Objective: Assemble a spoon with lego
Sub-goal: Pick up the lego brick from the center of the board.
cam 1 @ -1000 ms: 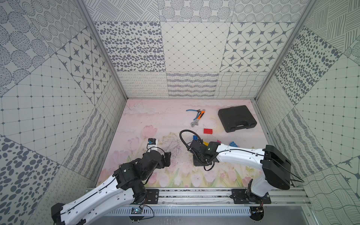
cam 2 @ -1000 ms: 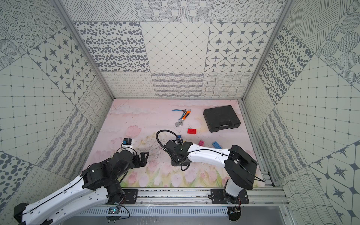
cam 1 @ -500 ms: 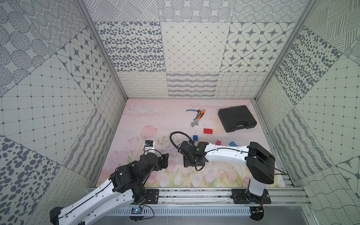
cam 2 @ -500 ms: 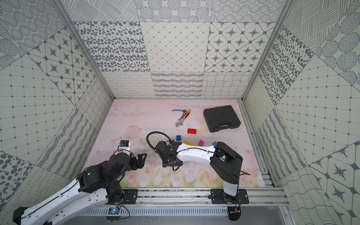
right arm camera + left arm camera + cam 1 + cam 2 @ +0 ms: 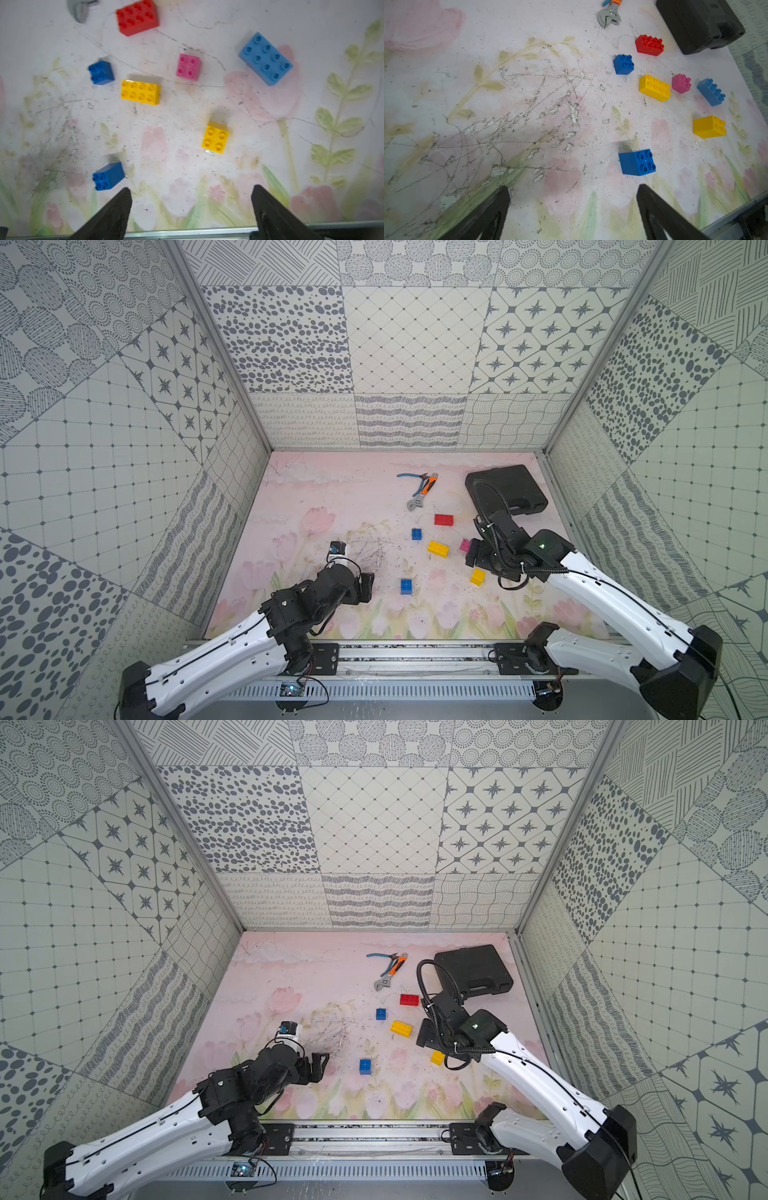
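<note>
The lego lies as separate loose bricks on the pink mat, and no built spoon is in view. There is a red oblong (image 5: 443, 519), a blue square (image 5: 417, 534), a yellow oblong (image 5: 438, 548), a pink square (image 5: 188, 67), a light blue oblong (image 5: 266, 58) and a yellow square (image 5: 477, 576). Another blue square (image 5: 406, 586) stands upright at the front middle. My left gripper (image 5: 368, 587) hangs open just left of that one, holding nothing. The right gripper (image 5: 191, 205) is open and empty, above the mat beside the pink and yellow squares.
An orange-handled wrench (image 5: 422, 493) and blue-handled pliers (image 5: 409, 476) lie at the back middle. A black case (image 5: 505, 489) sits at the back right, close behind my right arm. Patterned walls enclose the mat on three sides, with a metal rail (image 5: 407, 655) along the front.
My right gripper opened and let go of the blue square at the front middle. It then swung back to the right. The left arm has hardly moved.
</note>
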